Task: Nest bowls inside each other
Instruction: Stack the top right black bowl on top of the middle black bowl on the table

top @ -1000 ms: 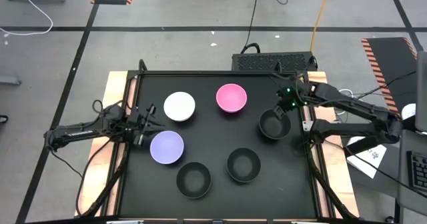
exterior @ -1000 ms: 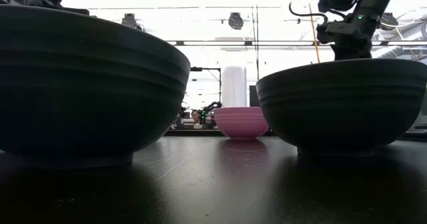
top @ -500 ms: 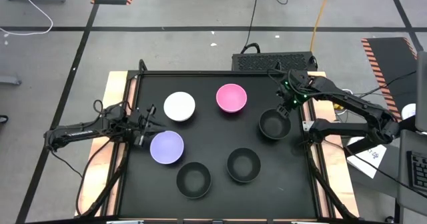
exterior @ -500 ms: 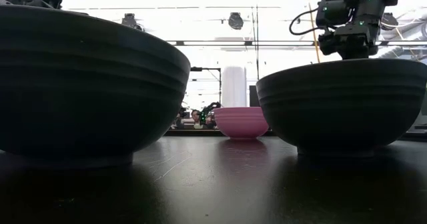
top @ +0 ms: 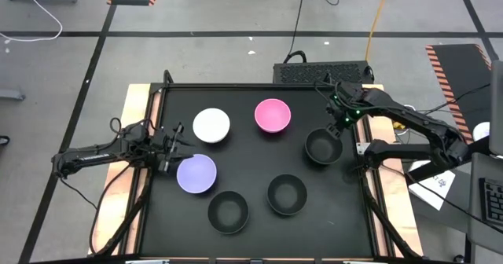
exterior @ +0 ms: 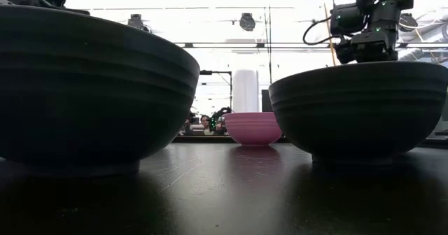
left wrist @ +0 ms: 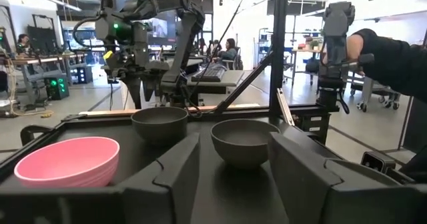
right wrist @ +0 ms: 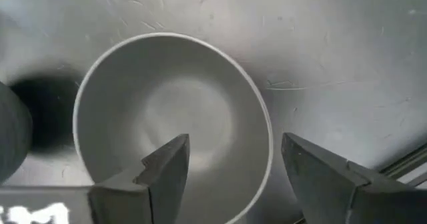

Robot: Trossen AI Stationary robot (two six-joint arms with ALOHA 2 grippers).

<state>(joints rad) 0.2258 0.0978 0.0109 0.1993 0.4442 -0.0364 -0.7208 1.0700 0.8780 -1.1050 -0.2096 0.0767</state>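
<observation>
- Six bowls sit apart on the black desk (top: 251, 99), none nested in another: the white bowl (top: 211, 126) far left, the pink bowl (top: 273, 115) far centre, the purple bowl (top: 196, 174) at the left, and three black ones.
- The right black bowl (top: 322, 147) stands near the desk's right edge, upright and empty; the middle black bowl (top: 286, 194) lies nearer and to its left, and the near black bowl (top: 228, 211) is nearest the front, left of that.
- The right gripper (top: 336, 128) hangs over the far rim of the right black bowl, its fingers (right wrist: 167, 171) spread wide with the rim showing between them, holding nothing (the bowl rests on the desk on its own).
- The left gripper (top: 170, 149) is at the desk's left side, between the white and purple bowls and just left of them, reaching in level; its fingers (left wrist: 175, 177) stand apart and hold nothing.
- From the low view the near and middle black bowls fill the foreground, with the pink bowl small between them.
- Beyond the desk, in the left wrist view, a person's dark sleeve (left wrist: 390, 54) shows at the right, and other people sit far back in the room.
</observation>
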